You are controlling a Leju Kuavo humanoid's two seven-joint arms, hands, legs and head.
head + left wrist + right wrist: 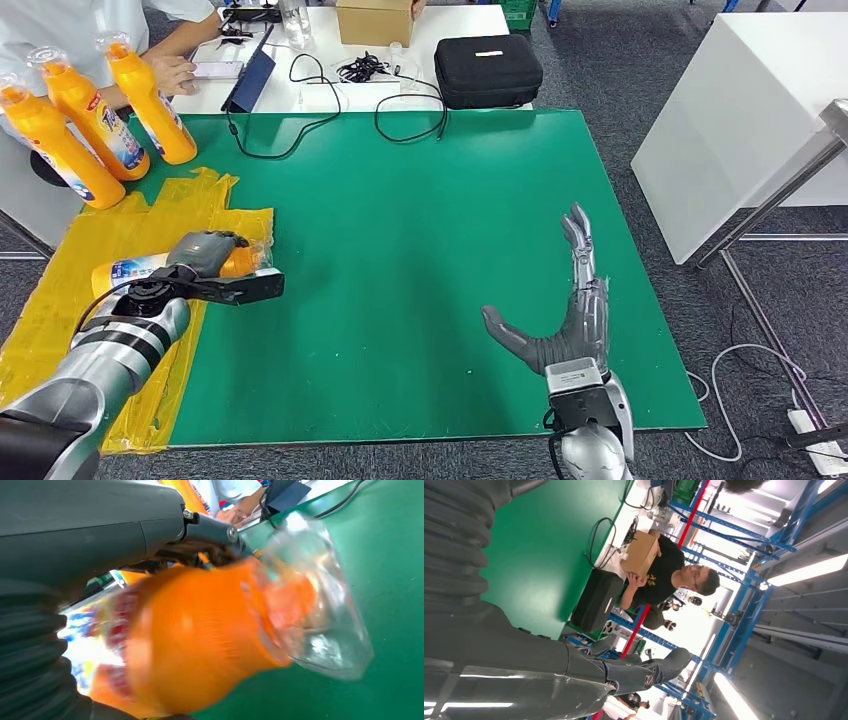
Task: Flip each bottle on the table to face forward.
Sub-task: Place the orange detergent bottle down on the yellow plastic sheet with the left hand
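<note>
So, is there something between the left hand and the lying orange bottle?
No. The left hand already grips the lying orange bottle near its neck, over the yellow sheet. Nothing visible stands between them.

Left hand (205, 252) covered the lying orange bottle's (135, 267) upper part, label mostly visible. The wrist view smeared that bottle into blur. The leftmost standing bottle (50, 140) ran off frame.
</note>
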